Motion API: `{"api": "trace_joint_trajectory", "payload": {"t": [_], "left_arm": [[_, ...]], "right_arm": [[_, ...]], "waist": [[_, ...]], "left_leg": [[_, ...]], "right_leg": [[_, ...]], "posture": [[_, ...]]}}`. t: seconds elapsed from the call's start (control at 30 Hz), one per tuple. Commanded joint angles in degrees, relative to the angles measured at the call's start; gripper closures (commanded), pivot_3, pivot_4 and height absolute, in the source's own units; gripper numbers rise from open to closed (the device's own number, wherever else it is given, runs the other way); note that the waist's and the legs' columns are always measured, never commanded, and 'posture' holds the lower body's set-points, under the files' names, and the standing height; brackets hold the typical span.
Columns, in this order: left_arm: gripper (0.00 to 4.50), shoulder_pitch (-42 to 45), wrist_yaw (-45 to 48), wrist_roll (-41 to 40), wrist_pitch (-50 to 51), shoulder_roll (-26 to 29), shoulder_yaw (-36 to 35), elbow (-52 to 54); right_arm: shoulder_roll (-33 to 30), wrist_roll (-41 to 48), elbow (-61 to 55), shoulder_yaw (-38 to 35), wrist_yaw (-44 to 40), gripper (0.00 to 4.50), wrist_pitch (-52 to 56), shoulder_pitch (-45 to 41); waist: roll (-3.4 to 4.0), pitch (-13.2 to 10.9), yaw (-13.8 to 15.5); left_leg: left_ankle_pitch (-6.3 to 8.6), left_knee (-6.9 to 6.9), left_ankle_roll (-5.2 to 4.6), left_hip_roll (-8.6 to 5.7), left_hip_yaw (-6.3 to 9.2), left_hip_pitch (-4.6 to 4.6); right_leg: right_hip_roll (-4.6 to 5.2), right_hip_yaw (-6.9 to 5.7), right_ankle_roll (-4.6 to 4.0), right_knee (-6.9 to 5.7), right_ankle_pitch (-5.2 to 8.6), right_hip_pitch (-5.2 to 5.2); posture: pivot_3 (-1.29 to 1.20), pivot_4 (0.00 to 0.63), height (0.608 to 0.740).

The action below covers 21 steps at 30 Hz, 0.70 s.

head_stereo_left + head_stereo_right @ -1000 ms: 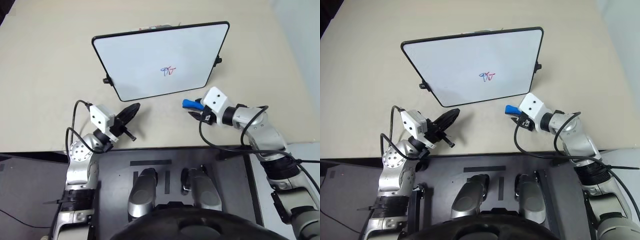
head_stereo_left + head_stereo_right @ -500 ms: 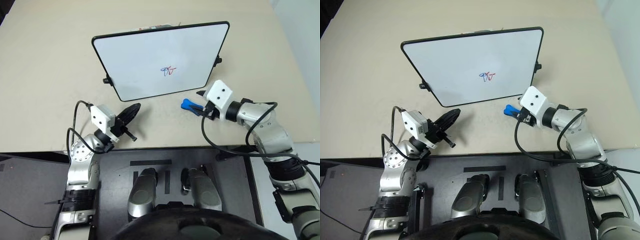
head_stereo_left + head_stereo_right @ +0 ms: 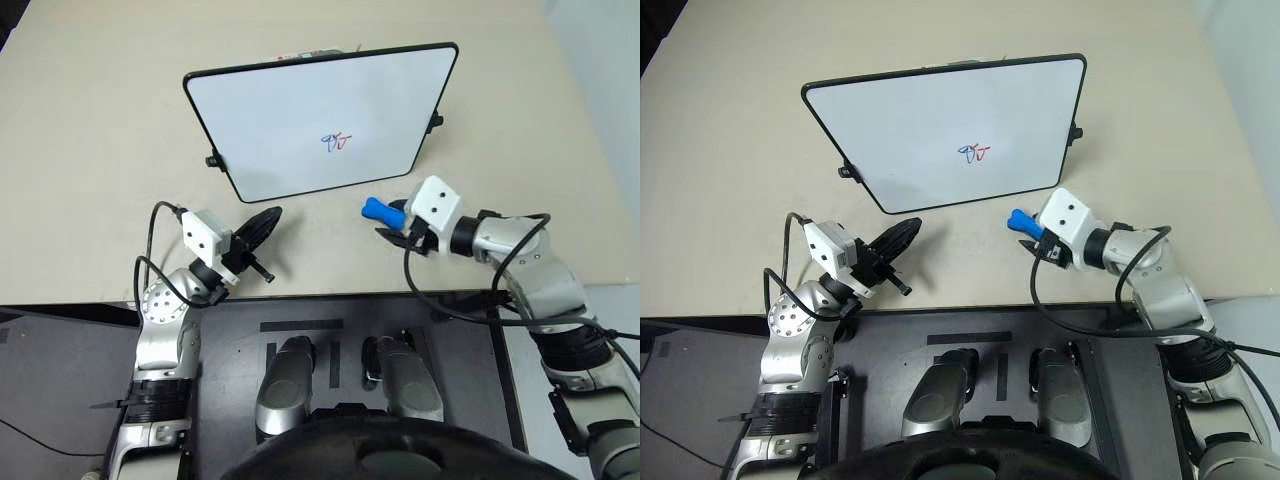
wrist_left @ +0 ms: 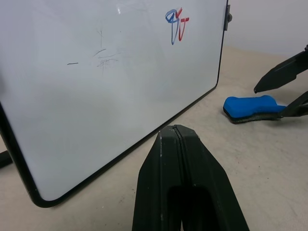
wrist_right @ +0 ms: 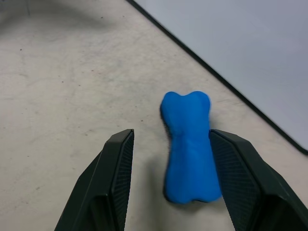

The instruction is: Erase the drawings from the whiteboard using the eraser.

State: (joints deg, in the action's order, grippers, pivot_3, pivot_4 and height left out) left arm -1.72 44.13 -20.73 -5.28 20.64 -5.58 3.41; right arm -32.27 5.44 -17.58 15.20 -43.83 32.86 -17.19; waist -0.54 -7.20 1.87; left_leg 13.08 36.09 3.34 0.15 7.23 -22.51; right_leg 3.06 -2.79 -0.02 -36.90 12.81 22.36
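My right gripper (image 5: 168, 192) stands part open, nothing grasped — the eraser (image 5: 189, 144) lies on the counter (image 3: 100, 120) between its fingers, close against one of them. Past the eraser lies the whiteboard (image 3: 290, 120), its drawings (image 3: 337, 143) intact. My left gripper (image 3: 262, 226) is clenched empty — just short of the board's near corner.

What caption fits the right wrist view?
Open right claw straddling the blue eraser beside the whiteboard.

one whiteboard (image 3: 320, 120), one blue eraser (image 3: 381, 210), one small cluster of drawings (image 3: 337, 143), two grippers
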Motion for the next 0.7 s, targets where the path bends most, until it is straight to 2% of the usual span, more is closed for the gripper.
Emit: {"api": "trace_joint_trajectory", "payload": {"t": [0.03, 0.43, 0.53, 0.7], "left_arm": [[4.5, -0.3, -0.2, 0.1, -1.3, -0.1, 0.2, 1.2], [4.5, -0.4, -0.3, 0.4, -1.9, -0.3, 0.5, 0.9], [4.5, -0.5, -0.3, 0.4, -1.9, -0.3, 0.5, 0.9], [4.5, -0.5, -0.3, 0.4, -2.0, -0.3, 0.6, 0.8]], "right_arm": [[0.5, -0.1, 1.0, 0.0, 0.3, 1.9, -0.8, -0.6], [2.3, -1.7, 5.2, 0.3, 1.7, 1.9, -1.3, -0.9], [2.6, -1.6, 5.4, 0.0, 2.0, 2.48, -0.9, -1.0], [2.5, -1.6, 5.5, -0.1, 2.7, 4.17, -0.5, -1.1]], "waist": [[0.0, 0.0, 0.0], [-0.01, 0.0, 0.0], [-0.01, 0.0, 0.0], [-0.01, 0.0, 0.0]], "left_leg": [[0.0, 0.0, 0.0, 0.0, 0.0, 0.0], [-0.01, 0.0, 0.02, 0.01, 0.0, 0.04], [-0.02, 0.0, 0.06, 0.01, 0.0, 0.05], [-0.04, 0.0, 0.09, 0.01, 0.01, 0.05]], "right_leg": [[0.0, 0.0, 0.0, 0.0, 0.0, 0.0], [0.0, 0.0, -0.02, -0.02, -0.01, -0.02], [0.0, 0.0, -0.05, -0.03, -0.04, -0.02], [0.0, 0.0, -0.06, -0.03, -0.06, -0.03]], "posture": [[0.0, 0.15, 0.74], [0.0, 0.15, 0.74], [0.0, 0.15, 0.74], [0.0, 0.15, 0.74]]}}
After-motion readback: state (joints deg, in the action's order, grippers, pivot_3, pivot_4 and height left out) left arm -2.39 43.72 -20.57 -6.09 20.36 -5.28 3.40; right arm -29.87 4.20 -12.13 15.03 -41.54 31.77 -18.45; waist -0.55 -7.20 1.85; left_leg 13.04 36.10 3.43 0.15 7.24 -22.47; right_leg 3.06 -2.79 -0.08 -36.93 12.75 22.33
